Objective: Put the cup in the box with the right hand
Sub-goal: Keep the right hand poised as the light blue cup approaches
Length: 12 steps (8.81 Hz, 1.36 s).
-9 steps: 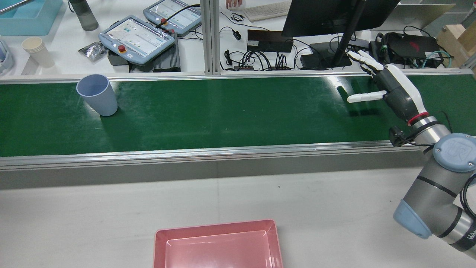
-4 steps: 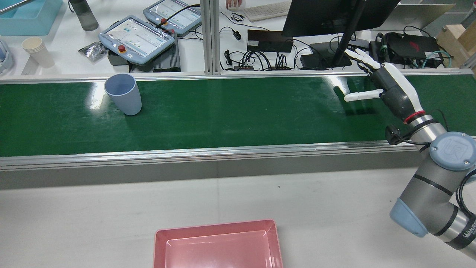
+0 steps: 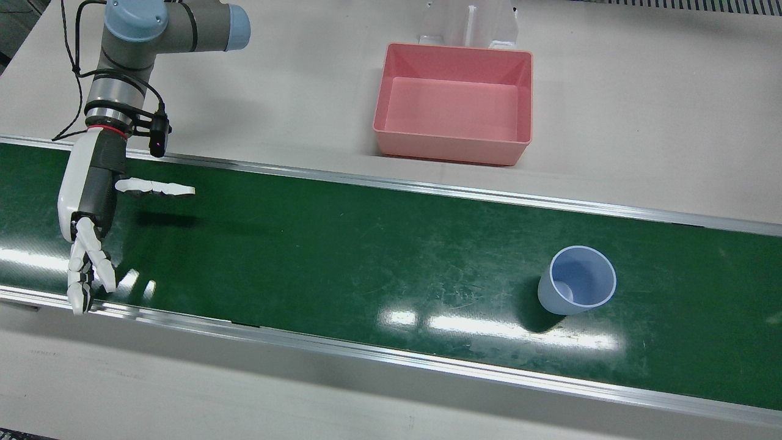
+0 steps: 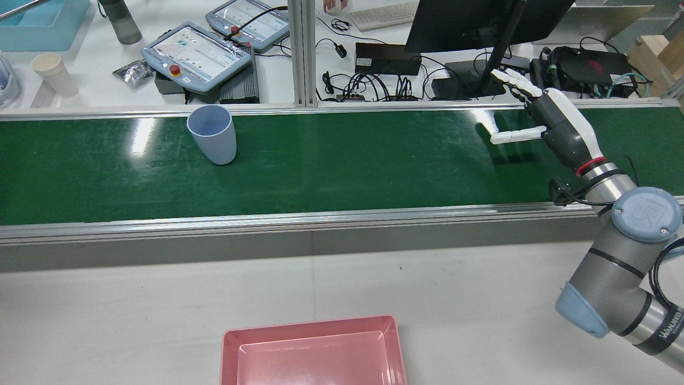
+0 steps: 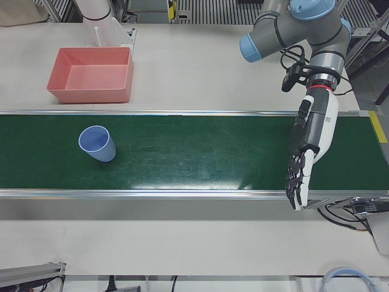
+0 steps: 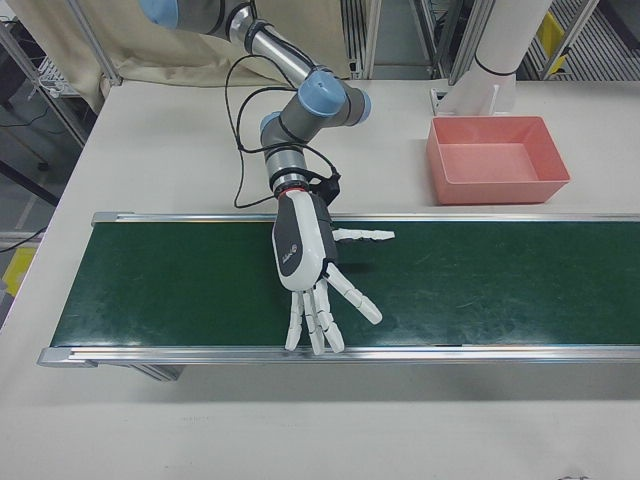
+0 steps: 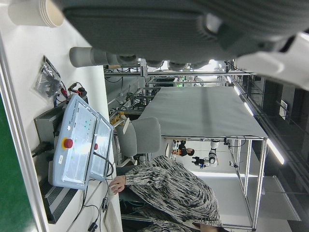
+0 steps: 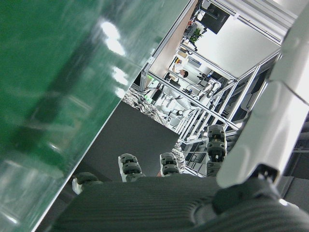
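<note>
A pale blue cup (image 3: 577,281) stands upright on the green conveyor belt (image 3: 366,256); it also shows in the rear view (image 4: 212,133) and the left-front view (image 5: 97,144). The pink box (image 3: 452,146) sits empty on the white table beside the belt, and shows too in the rear view (image 4: 310,326) and the right-front view (image 6: 497,190). My right hand (image 4: 556,128) is open over the belt, fingers spread, palm facing the cup, far from it. It also shows in the front view (image 3: 91,201) and the right-front view (image 6: 305,255). My left hand (image 5: 310,140) is open and empty over the belt's other end.
Aluminium rails (image 4: 320,219) edge the belt on both sides. Beyond it stand control pendants (image 4: 197,53), a monitor (image 4: 481,21), cables and paper cups (image 4: 53,75). A white post (image 6: 500,50) stands behind the box.
The cup has travelled along the belt towards my right hand, rightward in the rear view. My right hand has shifted slightly towards the cup and stays open.
</note>
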Each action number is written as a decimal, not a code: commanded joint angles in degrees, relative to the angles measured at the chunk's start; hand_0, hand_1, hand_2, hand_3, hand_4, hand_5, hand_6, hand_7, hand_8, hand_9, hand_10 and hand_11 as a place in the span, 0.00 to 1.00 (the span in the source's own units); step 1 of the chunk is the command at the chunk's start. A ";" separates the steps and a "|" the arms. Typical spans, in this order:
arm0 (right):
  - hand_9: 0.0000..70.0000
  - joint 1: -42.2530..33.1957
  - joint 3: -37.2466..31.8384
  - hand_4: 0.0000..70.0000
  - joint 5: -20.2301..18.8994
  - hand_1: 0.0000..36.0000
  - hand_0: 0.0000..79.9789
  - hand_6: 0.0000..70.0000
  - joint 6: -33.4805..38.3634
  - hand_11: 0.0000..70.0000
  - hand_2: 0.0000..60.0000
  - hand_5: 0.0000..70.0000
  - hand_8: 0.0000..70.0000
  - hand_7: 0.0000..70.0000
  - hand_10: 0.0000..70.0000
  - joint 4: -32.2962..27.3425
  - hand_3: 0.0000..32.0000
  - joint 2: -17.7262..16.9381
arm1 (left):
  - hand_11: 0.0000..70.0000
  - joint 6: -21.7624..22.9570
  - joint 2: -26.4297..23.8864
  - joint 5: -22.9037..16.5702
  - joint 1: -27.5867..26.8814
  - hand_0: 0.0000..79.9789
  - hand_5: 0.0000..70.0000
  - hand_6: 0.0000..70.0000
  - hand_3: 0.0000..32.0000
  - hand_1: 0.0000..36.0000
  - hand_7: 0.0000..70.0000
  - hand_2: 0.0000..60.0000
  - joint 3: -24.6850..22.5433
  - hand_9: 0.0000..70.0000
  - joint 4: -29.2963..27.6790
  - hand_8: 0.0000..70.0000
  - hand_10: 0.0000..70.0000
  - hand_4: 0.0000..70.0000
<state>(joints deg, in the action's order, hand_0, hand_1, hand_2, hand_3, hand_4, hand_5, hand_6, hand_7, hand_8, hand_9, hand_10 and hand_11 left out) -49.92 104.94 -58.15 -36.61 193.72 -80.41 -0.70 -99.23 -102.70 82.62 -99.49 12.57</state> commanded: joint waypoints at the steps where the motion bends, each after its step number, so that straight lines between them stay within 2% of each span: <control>1: 0.11 0.87 -0.43 0.00 0.06 0.33 0.58 0.00 0.04 0.00 0.05 0.05 0.08 0.18 0.00 -0.01 0.85 -0.01 | 0.00 0.00 0.00 0.05 0.00 0.00 0.00 0.00 0.00 0.00 0.00 0.00 0.00 0.00 0.00 0.00 0.00 0.00; 2: 0.11 0.87 -0.43 0.00 -0.03 0.32 0.58 0.00 0.39 0.00 0.04 0.05 0.08 0.17 0.00 0.08 0.89 -0.19 | 0.00 0.00 0.00 0.05 0.00 0.00 0.00 0.00 0.00 0.00 0.00 0.00 0.00 0.00 0.00 0.00 0.00 0.00; 6: 0.12 0.88 -0.96 0.00 0.23 0.31 0.58 0.01 0.31 0.00 0.04 0.05 0.08 0.20 0.00 0.08 0.85 -0.01 | 0.00 0.00 0.00 0.05 0.00 0.00 0.00 0.00 0.00 0.00 0.00 0.00 0.00 0.00 0.00 0.00 0.00 0.00; 12: 0.12 0.96 -1.75 0.00 0.67 0.31 0.58 0.01 0.48 0.00 0.04 0.05 0.09 0.20 0.00 -0.01 0.81 -0.01 | 0.00 0.00 0.00 0.05 0.00 0.00 0.00 0.00 0.00 0.00 0.00 0.00 0.00 0.00 0.00 0.00 0.00 0.00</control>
<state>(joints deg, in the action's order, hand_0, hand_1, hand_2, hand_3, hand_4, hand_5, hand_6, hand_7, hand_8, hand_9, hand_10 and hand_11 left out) -49.03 103.57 -57.52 -36.20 193.74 -80.48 -0.70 -99.23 -102.66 82.62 -99.49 12.57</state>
